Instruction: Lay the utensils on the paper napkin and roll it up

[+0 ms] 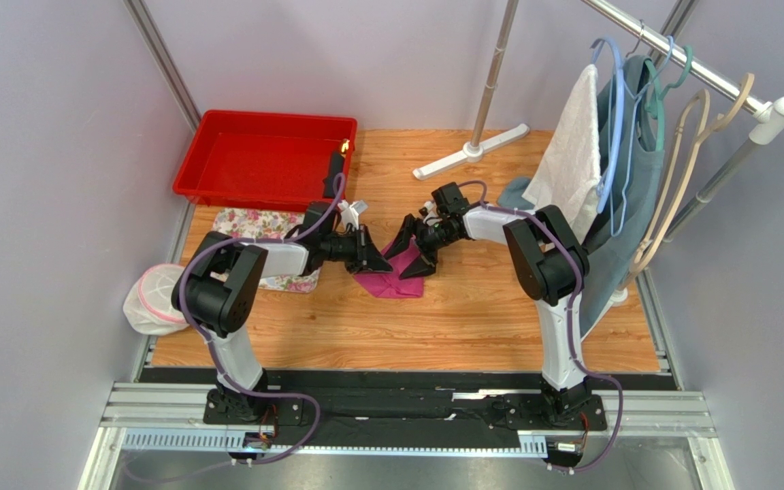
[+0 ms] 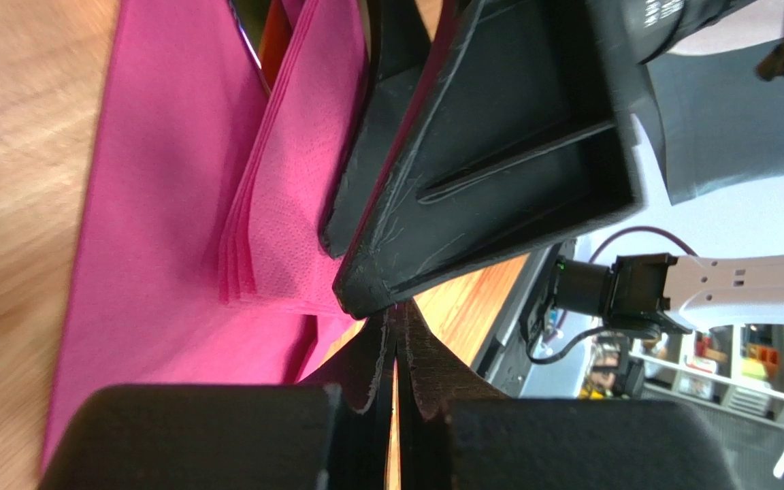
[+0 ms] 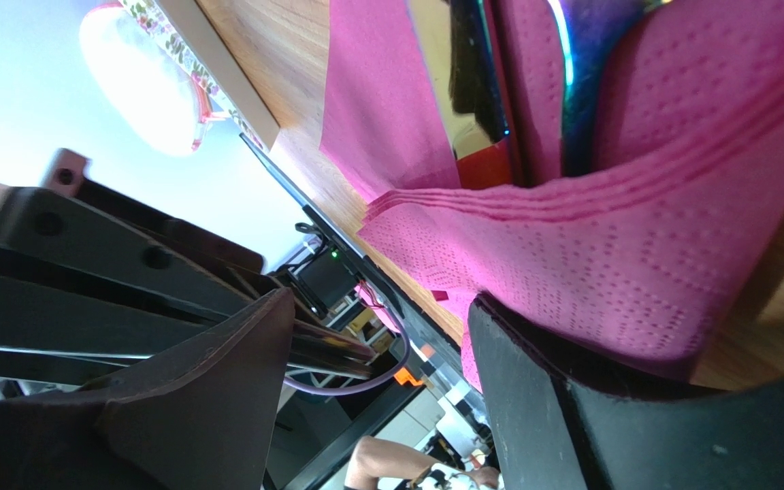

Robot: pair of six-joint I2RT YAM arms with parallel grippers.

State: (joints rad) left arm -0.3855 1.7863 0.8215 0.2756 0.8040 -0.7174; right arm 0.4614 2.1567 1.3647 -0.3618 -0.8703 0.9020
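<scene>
Paper napkin (image 1: pixel 394 282) mid-worktop (image 1: pixel 488 316), folded over utensils (image 3: pixel 578 92), right under both claws. Left claw (image 1: pixel 379 260) pinched shut at napkin's left edge, can't tell if gripping. Right claw (image 1: pixel 412 259) wide, one finger against fold. Utensil long axis runs away from right claw, across fold.

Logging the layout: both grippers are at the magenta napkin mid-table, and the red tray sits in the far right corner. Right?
No: the top external view shows the red tray in the far left corner. The left gripper and right gripper are indeed at the magenta napkin mid-table.
</scene>
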